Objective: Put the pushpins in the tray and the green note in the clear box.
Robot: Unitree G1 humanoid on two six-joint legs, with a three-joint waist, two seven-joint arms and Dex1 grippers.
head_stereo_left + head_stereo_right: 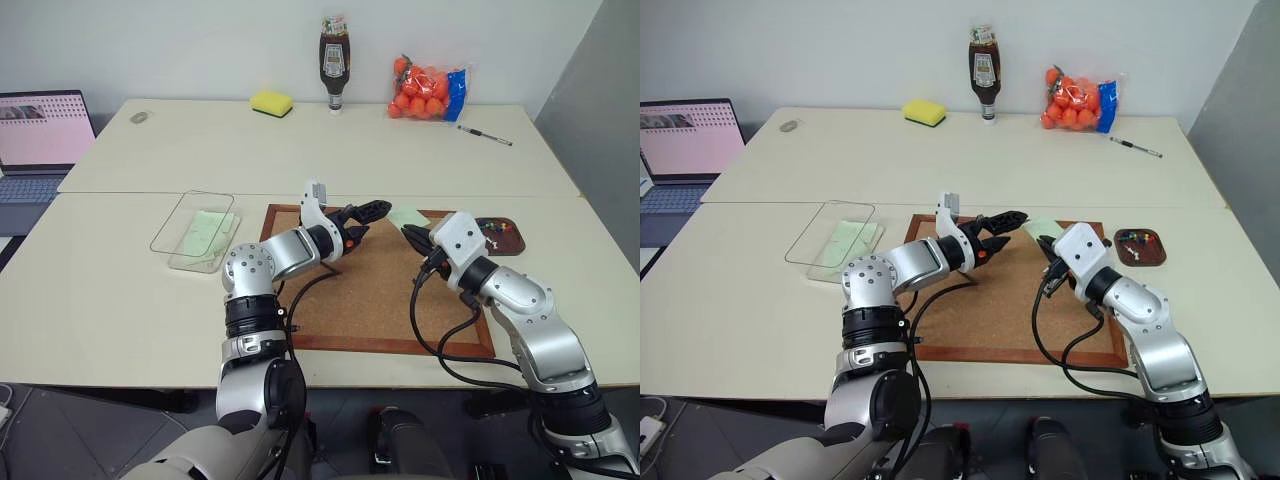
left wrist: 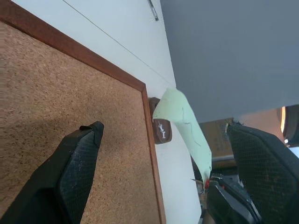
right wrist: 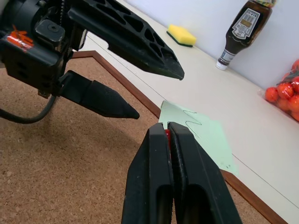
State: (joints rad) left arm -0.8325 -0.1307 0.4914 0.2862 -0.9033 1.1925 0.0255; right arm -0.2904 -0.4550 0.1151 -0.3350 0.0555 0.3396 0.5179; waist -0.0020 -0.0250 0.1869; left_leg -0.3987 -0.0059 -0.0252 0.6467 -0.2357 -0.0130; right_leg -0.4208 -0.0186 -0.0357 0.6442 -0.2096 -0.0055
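The green note [image 1: 408,216] is held up in the air above the cork board [image 1: 370,295], one end curling. My right gripper [image 3: 168,128] is shut on a red pushpin [image 3: 167,134] at the near edge of this note. My left gripper [image 1: 372,218] hovers open just left of the note, its fingers [image 2: 79,172] spread wide. The brown tray [image 1: 512,243] sits right of the board with several pushpins [image 1: 492,228] inside. At the left stands the clear box [image 1: 160,238], holding another pale green slip [image 1: 207,232].
On the far table are a yellow sponge [image 1: 271,102], a sauce bottle [image 1: 334,62], a bag of orange fruit [image 1: 428,88] and a pen [image 1: 485,135]. A laptop [image 1: 40,140] stands open at the far left.
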